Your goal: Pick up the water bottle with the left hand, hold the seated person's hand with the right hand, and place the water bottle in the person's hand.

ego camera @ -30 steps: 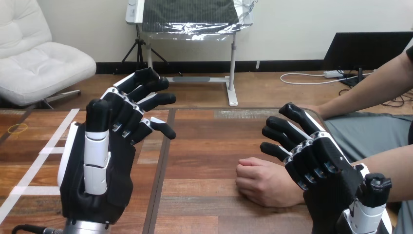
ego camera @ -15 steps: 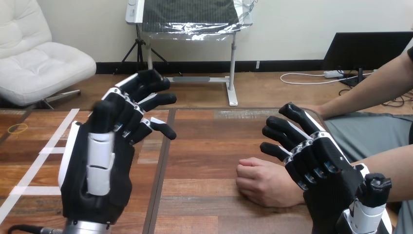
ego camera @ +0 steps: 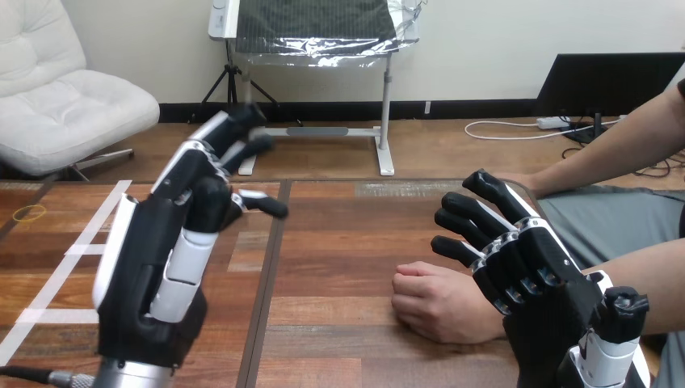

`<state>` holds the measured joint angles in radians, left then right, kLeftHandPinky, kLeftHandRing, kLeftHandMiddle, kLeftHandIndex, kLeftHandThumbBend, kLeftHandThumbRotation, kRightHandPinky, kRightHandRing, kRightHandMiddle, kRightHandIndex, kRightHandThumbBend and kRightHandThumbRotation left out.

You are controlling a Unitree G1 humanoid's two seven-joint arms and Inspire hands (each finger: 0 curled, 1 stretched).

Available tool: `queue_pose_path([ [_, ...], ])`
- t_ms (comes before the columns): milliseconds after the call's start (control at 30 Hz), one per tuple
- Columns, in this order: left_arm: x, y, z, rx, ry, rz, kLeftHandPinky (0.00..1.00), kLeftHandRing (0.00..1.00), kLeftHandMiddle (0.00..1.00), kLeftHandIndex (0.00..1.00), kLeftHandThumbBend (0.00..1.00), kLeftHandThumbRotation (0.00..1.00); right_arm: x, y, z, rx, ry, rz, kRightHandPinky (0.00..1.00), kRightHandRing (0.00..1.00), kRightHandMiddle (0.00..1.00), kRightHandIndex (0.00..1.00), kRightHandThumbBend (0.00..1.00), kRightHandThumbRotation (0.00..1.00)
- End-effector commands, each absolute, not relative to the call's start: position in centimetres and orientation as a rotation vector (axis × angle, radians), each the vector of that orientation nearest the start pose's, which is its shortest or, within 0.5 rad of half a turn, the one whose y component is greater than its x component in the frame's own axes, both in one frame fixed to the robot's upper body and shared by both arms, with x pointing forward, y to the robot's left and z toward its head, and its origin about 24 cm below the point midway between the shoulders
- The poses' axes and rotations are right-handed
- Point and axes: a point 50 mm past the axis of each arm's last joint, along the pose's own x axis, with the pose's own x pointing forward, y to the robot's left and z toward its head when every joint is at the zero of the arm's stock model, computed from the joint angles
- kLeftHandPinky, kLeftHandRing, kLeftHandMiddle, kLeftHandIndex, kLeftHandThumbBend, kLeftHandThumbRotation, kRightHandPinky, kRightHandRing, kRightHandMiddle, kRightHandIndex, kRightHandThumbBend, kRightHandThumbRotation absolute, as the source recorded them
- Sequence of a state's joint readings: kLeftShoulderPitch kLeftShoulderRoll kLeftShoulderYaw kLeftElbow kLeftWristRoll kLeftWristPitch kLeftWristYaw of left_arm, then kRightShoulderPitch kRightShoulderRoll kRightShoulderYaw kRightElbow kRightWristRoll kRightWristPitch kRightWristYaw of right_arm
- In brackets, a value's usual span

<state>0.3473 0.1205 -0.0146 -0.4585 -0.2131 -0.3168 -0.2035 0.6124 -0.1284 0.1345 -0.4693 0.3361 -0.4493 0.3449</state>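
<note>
Person's hand (ego camera: 440, 301): first entry, resting on the wooden table (ego camera: 347, 234), right of its middle and toward the near edge. You see it knuckles up, with the fingers curled loosely under and pointing to the view's left. Its wrist runs rightward and passes behind the robot's right hand.

Right hand (ego camera: 529, 279): raised just beside and over that wrist, with the palm side toward you. Its fingers (ego camera: 464, 218) are straight to lightly bent, spread, and aimed up and left. None of them wraps the wrist or the person's hand. The thumb (ego camera: 622, 311) stands upright at the lower right. You cannot tell from here whether the hand touches the wrist.

Left hand (ego camera: 149, 271): well apart from both, raised over the table's left part, with its silver arm coming in at the bottom edge. The fingers reach forward and away from you, relaxed and unclenched. Its thumb (ego camera: 190, 255) lies across the front of the palm.

Forearm (ego camera: 614, 149) of the person: upper right, beyond the table's far corner, sloping down to the left.

Table surface, further entries for you:
- a dark seam (ego camera: 271, 259) running from far to near between the two robot hands;
- white tape lines (ego camera: 77, 249) on the left part;
- a small yellow ring (ego camera: 31, 212) lying flat near the far left edge.
</note>
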Motion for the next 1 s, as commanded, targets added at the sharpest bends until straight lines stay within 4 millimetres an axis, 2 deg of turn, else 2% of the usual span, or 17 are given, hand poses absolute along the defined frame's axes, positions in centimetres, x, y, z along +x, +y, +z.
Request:
queue_pose_path([
  [0,18.5,17.1,11.9,0.003,-0.528,-0.143,0.99,1.00,1.00,0.99,0.99,0.82,13.7,-15.5,9.1,0.172,-0.413,0.295,0.81,0.86,0.85,0.88,0.90,1.00],
  [433,19.2,18.0,12.4,0.085,-0.549,-0.061,1.00,1.00,1.00,1.00,1.00,0.88,13.8,-15.4,8.9,0.168,-0.415,0.292,0.81,0.86,0.85,0.88,0.90,1.00],
  [967,20.7,19.7,12.8,0.155,-0.582,-0.023,1.00,1.00,1.00,1.00,1.00,0.87,13.9,-15.3,8.8,0.172,-0.416,0.290,0.80,0.86,0.85,0.88,0.89,1.00],
])
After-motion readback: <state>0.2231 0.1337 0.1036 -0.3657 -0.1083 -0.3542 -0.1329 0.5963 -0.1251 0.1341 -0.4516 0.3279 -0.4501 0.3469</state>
